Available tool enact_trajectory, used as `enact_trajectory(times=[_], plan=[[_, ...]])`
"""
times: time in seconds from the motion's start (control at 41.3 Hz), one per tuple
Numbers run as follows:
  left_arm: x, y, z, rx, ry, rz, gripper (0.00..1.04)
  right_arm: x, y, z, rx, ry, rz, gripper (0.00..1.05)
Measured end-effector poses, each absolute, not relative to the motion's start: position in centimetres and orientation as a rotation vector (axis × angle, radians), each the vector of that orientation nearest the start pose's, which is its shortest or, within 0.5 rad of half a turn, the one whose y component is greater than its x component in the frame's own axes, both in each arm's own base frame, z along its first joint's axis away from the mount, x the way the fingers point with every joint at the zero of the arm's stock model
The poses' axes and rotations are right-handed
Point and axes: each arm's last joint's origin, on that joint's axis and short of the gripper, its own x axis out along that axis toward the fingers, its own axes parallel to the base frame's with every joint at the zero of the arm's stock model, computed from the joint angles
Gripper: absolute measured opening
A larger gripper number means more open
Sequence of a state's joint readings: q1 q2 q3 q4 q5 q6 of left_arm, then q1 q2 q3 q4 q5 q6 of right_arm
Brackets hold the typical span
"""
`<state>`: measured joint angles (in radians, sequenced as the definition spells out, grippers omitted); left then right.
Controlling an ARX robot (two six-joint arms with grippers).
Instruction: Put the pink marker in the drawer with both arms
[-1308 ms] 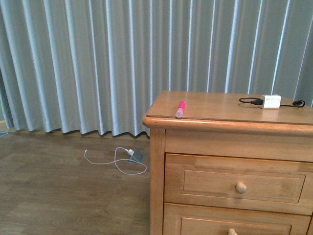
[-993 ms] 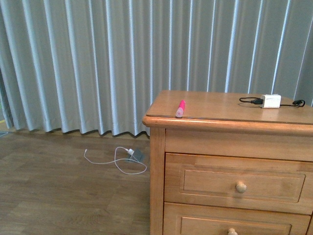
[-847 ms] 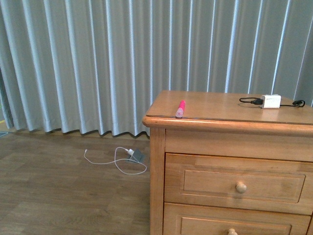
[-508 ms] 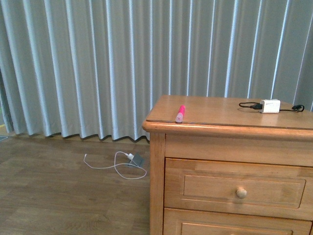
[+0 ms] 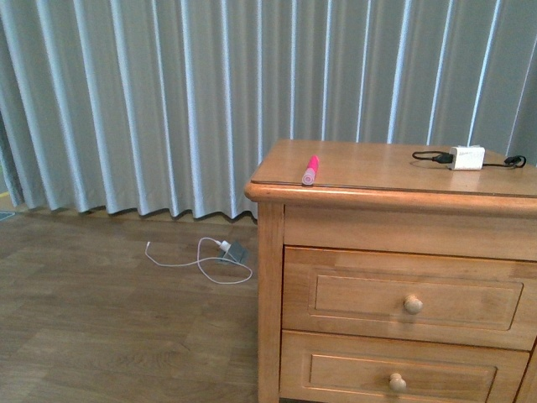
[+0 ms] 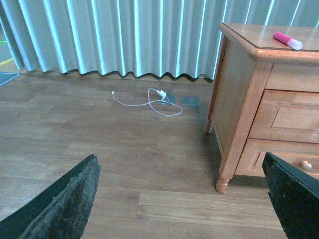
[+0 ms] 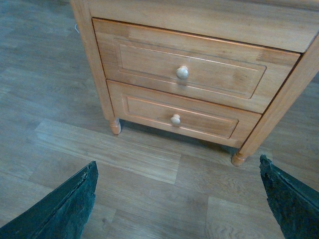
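Cabinet top (image 5: 377,172) bears pink marker (image 5: 310,170); bright body, paler cap.

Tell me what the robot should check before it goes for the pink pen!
1. Can it see the pink marker? Ok, it lies on the cabinet top near the front edge.
2. Is the upper drawer open? Not ok, shut.
3. Is the drawer's knob free to grab? Ok.
4. Is the left pincer open and empty? Ok.
5. Is the right pincer open and empty? Ok.
6. Is the white charger apart from the marker? Ok.
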<state>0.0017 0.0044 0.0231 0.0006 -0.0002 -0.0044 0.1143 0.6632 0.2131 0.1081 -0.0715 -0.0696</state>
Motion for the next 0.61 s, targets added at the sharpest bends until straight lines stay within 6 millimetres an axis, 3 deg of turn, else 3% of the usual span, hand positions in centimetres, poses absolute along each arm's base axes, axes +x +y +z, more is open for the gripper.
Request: enact_trajectory(times=[0.339, 0.605], plan=[[9.7, 0.0, 17.1, -0.005, -0.019, 0.002, 0.99, 23.7, 4.5, 17.0, -0.027, 0.472, 0.117, 0.96], [9.7, 0.0, 17.1, -0.005, -0.019, 0.001, 0.99, 30.1, 8.2, 15.2, -0.065, 0.503, 0.053, 0.96]])
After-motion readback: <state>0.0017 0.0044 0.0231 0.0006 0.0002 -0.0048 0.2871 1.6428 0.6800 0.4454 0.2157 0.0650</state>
